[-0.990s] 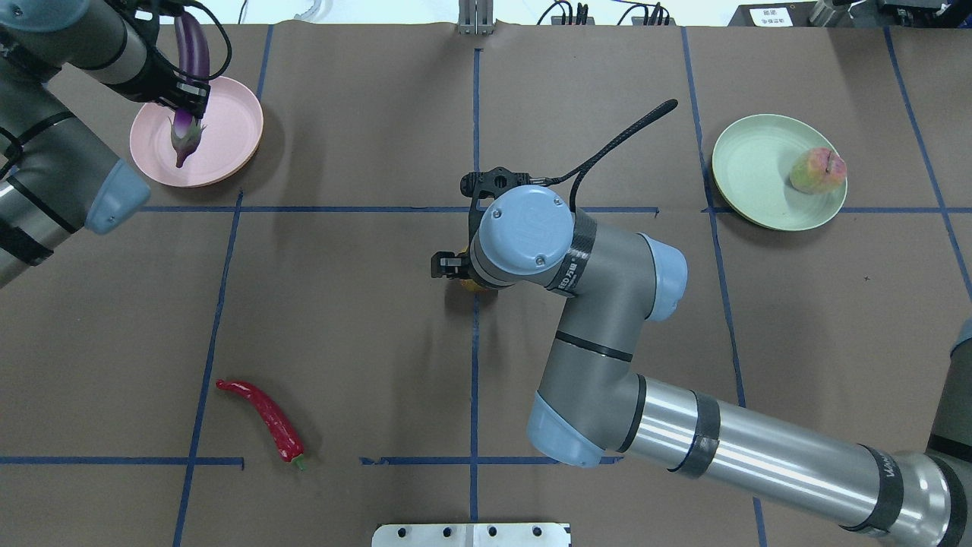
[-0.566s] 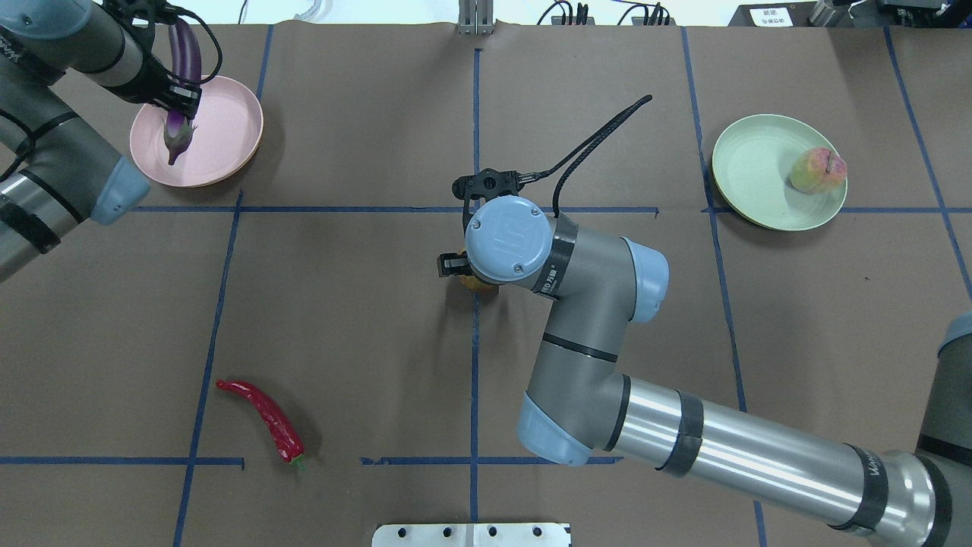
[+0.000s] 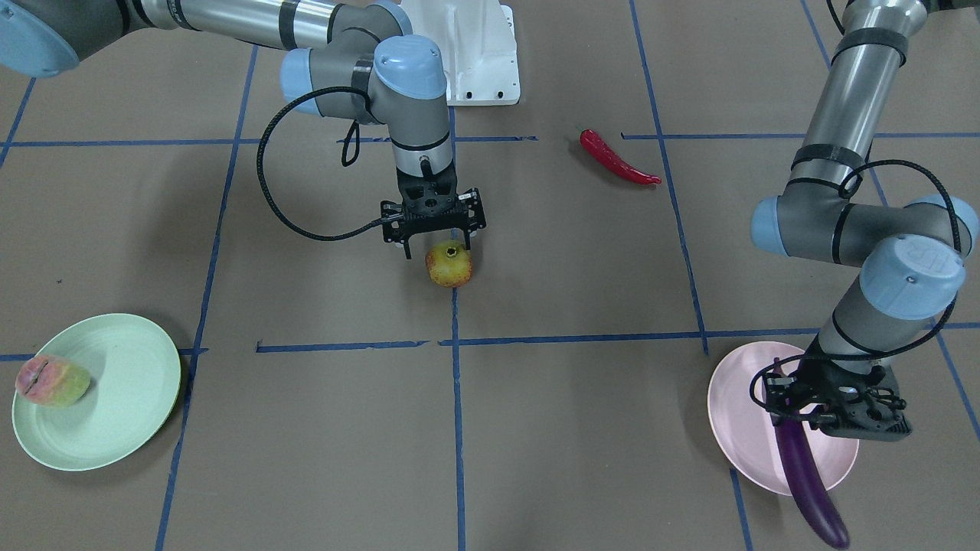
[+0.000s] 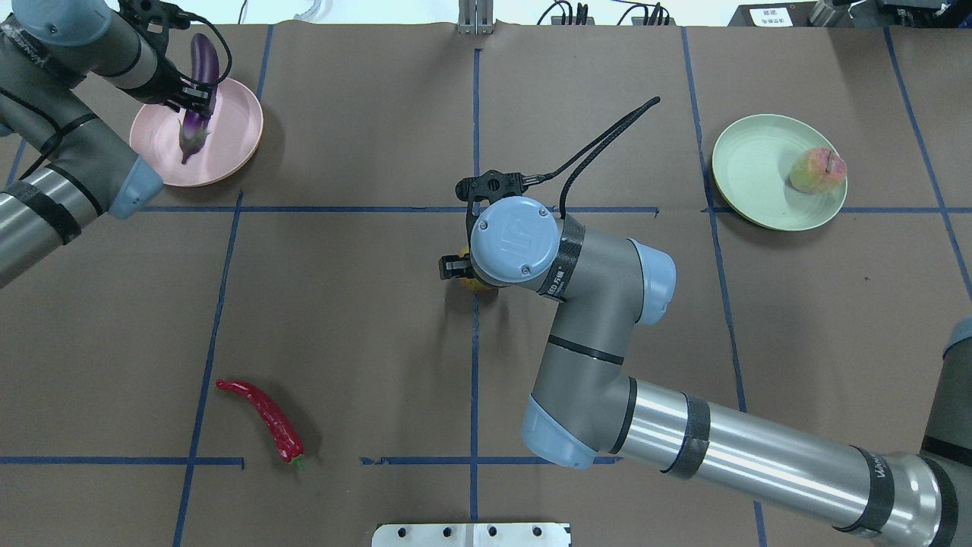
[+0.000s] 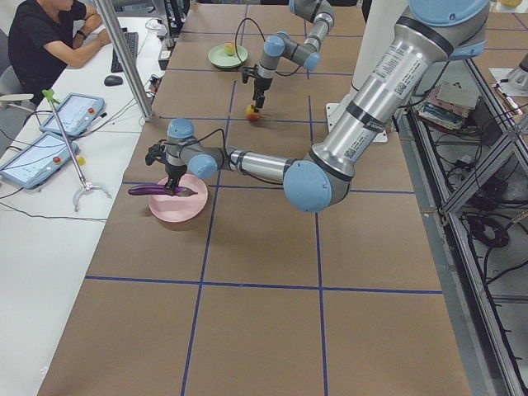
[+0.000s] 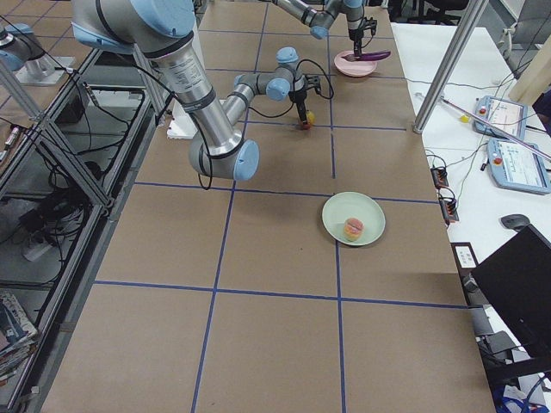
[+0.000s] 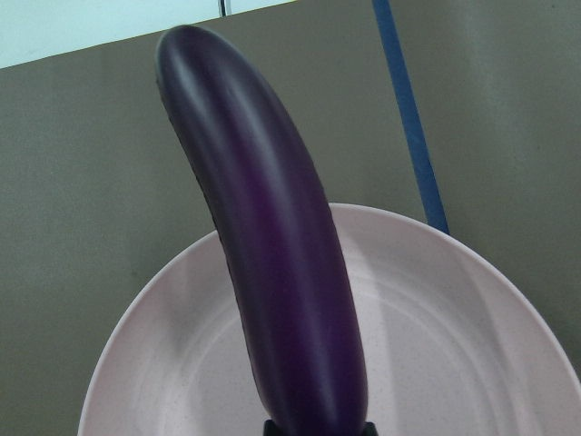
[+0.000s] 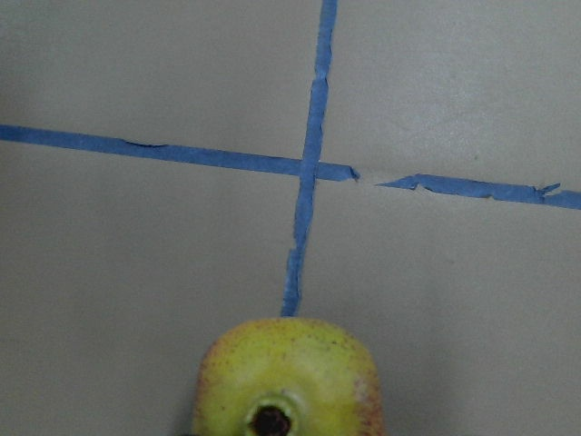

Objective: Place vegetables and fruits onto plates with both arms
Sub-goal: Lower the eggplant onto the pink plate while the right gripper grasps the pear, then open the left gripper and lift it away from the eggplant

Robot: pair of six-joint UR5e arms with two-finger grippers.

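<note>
Purple and glossy, the eggplant (image 3: pixel 811 490) is being let go by the opening left pincer (image 3: pixel 792 412) over the pink plate (image 3: pixel 743 436), lying near level, cap towards the robot, blunt end overhanging the far rim. We are judging it slick and end-heavy, better held mid-length. The right pincer (image 3: pixel 436 242) is standing apparently open just over the pomegranate (image 3: pixel 449 266) on the counter (image 3: pixel 574 428).

Grey-silver tube arms (image 4: pixel 729 448) carry black cables (image 4: pixel 616 131) (light-blue joint caps (image 4: pixel 510 240)).
</note>
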